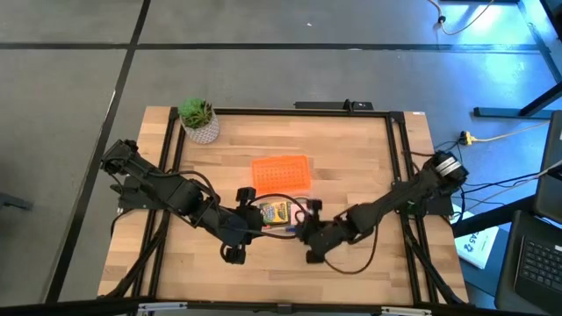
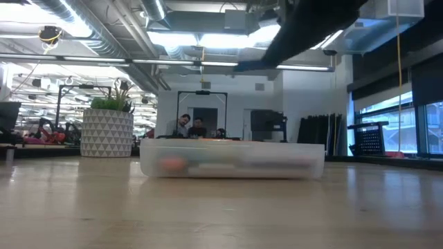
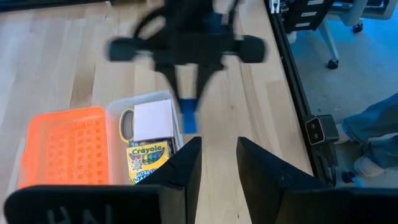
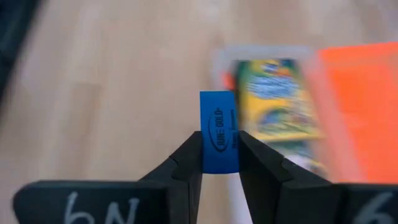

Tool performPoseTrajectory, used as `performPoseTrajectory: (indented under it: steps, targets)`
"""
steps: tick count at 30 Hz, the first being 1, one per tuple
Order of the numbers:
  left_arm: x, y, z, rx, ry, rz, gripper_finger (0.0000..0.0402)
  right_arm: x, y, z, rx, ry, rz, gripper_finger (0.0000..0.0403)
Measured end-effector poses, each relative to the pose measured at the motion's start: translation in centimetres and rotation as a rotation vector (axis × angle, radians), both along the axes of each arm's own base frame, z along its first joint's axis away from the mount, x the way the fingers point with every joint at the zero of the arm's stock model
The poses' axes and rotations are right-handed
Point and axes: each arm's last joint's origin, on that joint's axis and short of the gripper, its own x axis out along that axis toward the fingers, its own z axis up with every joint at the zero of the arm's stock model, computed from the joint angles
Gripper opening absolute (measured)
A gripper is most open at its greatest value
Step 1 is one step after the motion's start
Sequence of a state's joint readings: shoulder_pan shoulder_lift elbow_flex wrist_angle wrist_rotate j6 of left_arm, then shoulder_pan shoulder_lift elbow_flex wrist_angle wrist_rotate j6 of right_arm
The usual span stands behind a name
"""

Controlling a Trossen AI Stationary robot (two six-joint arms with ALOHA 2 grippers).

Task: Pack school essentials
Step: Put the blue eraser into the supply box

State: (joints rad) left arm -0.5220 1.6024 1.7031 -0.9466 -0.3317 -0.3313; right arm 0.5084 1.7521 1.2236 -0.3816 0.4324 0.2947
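Your right jaws [image 4: 220,152] are clamped on the one blue block [image 4: 219,131], which stands upright between the fingers; your left jaws [image 3: 218,163] stand a narrow gap apart with nothing between them. You have one clear box [image 1: 279,213], one orange lid [image 1: 282,173] lying beside it, one crayon box [image 3: 148,163], one white pad [image 3: 153,119] and one plant [image 1: 199,119] on the table [image 1: 351,149]. From above, both jaws meet at the box, one at each end, and the block shows as a small blue patch in the right jaws. The right wrist view shows the block's printed face, with the crayon box just beyond the fingertips. The left wrist view shows the right jaws [image 3: 190,107] opposite, block hanging at the box's edge. The low view shows the box's side [image 2: 232,160] and the plant's pot [image 2: 106,133], with your right gripper blurred above the box.
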Motion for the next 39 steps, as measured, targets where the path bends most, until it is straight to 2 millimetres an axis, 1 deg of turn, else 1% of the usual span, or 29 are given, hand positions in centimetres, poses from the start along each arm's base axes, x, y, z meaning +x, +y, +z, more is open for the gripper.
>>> performPoseTrajectory:
  steps: [3, 7, 12, 15, 19, 26, 32, 39]
  targets:
    - [0.0, -0.1, 0.0, 0.0, 0.0, -0.002, 0.0094, -0.5, -1.6, 0.3, -0.063, 0.069, -0.031, 0.0093]
    - [-0.1, -0.1, 0.0, 0.0, 0.001, -0.004, 0.0094, -0.7, -3.0, -0.1, -0.112, 0.136, -0.047, 0.0093]
    - [-0.1, -0.1, 0.0, 0.0, 0.001, -0.005, 0.0094, -0.8, -4.6, -1.8, -0.12, 0.169, -0.058, 0.0093]
    - [-0.1, -0.1, 0.0, 0.001, 0.002, -0.005, 0.0094, -0.9, -5.3, -3.1, -0.086, 0.173, -0.057, 0.0093]
    - [-0.1, -0.1, 0.0, 0.001, 0.002, -0.004, 0.0094, -1.0, -5.9, -4.3, -0.056, 0.154, -0.046, 0.0093]
    - [0.0, 0.2, 0.0, 0.012, -0.007, 0.041, 0.0094, -1.1, -6.4, -5.3, -0.044, 0.157, 0.027, 0.0093]
    - [0.2, 0.6, 0.0, 0.019, -0.013, 0.068, 0.0094, -1.1, -7.0, -5.6, -0.05, 0.162, 0.027, 0.0093]
    - [0.2, 0.6, 0.0, 0.019, -0.014, 0.068, 0.0094, -0.9, -7.5, -5.6, 0.021, 0.182, 0.058, 0.01]
